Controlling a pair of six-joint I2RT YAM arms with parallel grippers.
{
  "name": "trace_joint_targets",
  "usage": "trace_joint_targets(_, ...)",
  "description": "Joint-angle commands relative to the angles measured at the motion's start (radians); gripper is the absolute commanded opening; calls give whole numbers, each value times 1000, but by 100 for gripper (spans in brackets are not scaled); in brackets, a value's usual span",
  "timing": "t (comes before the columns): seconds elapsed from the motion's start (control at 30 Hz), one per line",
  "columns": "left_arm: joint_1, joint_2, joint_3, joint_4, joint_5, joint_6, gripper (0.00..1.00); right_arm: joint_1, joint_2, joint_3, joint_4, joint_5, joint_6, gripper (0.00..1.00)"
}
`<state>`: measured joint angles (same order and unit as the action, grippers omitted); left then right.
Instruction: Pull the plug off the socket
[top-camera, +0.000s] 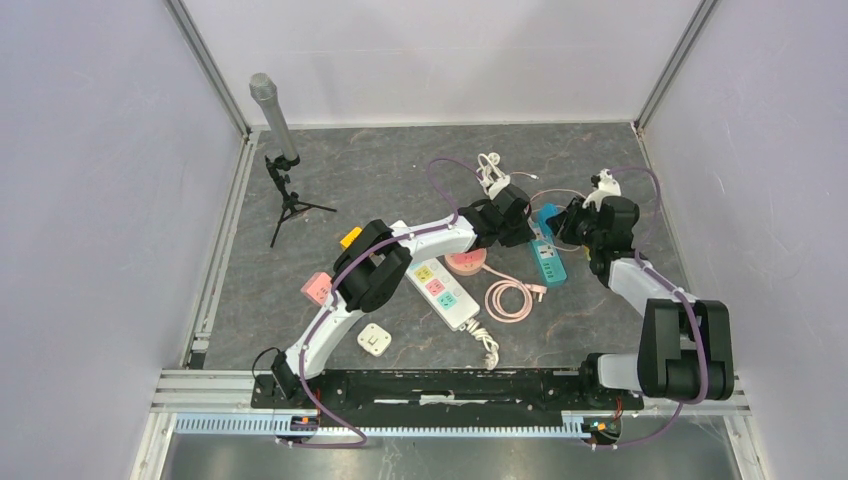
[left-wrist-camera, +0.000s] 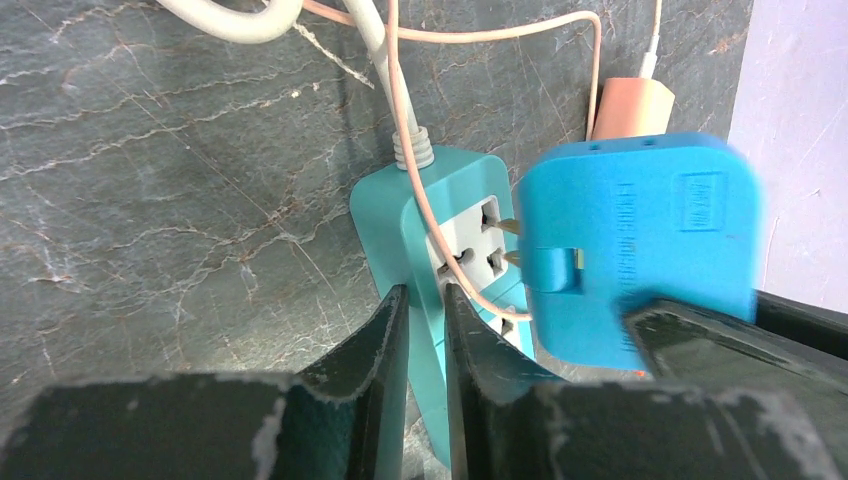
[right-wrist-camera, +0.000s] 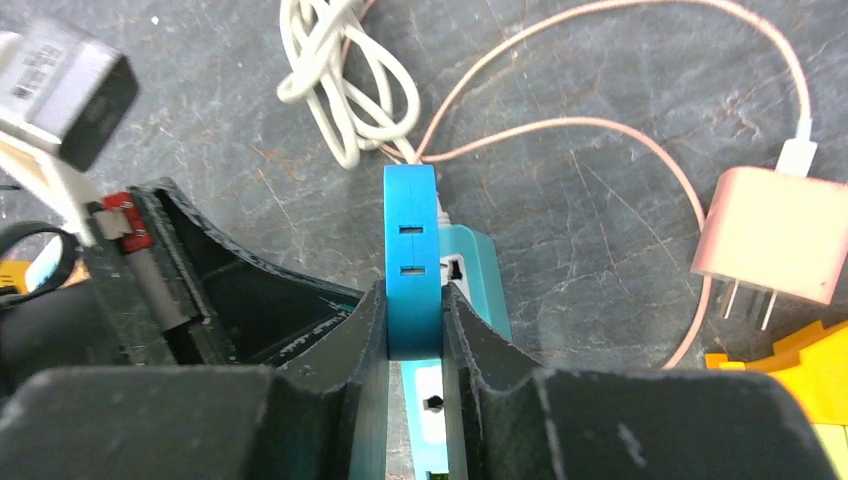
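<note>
A teal power strip (top-camera: 549, 260) lies at the table's centre right. My left gripper (left-wrist-camera: 425, 305) is shut on the teal strip's (left-wrist-camera: 400, 220) raised side edge and holds it. My right gripper (right-wrist-camera: 412, 305) is shut on a blue plug adapter (right-wrist-camera: 410, 250). In the left wrist view the blue plug (left-wrist-camera: 640, 250) is lifted off the socket face, its brass pins (left-wrist-camera: 510, 228) bare and just clear of the holes. In the top view both grippers, left (top-camera: 520, 228) and right (top-camera: 570, 225), meet over the strip's far end.
A pink charger (right-wrist-camera: 775, 235) with its thin pink cable lies right of the strip. A coiled white cord (right-wrist-camera: 340, 70), a white power strip (top-camera: 445, 290), a pink cable coil (top-camera: 508, 298), a white adapter (top-camera: 374, 339) and a microphone stand (top-camera: 285, 165) are on the table.
</note>
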<state>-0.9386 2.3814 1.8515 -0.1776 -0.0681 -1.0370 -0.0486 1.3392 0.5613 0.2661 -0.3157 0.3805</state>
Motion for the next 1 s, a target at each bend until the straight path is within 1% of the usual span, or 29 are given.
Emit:
trace_joint_targets(0.0, -14, 14, -30, -73, 13, 19, 24, -7, -91, 36, 54, 25, -9, 0)
trace_joint_targets(0.13, -15, -16, -19, -40, 46, 84, 26, -14, -144, 28, 25, 158, -24, 0)
trace_joint_targets(0.27, -15, -77, -8, -40, 58, 142, 33, -23, -122, 46, -31, 272, -13, 0)
trace_joint_targets(0.33, -15, -109, -8, -48, 63, 164, 37, -31, -84, 64, -53, 268, -9, 0)
trace_joint_targets(0.43, -15, -160, -16, -65, 63, 191, 43, -35, -21, 87, -65, 221, -11, 0)
trace_joint_targets(0.53, -13, -218, -17, -94, 63, 224, 52, -37, 23, 97, -76, 203, -7, 0)
trace_joint_targets(0.6, -14, -257, -19, -112, 63, 253, 57, -39, 48, 98, -75, 192, -8, 3)
trace_joint_targets(0.67, -14, -301, -28, -130, 62, 287, 62, -40, 73, 105, -85, 191, -12, 9)
trace_joint_targets(0.73, -12, -348, -52, -147, 41, 321, 66, -45, 97, 113, -93, 189, -16, 18)
trace_joint_targets(0.93, 17, -532, -198, -156, -73, 401, 78, -50, 142, 150, -129, 169, -31, 54)
trace_joint_targets(0.97, 25, -558, -227, -153, -88, 407, 79, -50, 137, 152, -131, 171, -32, 59)
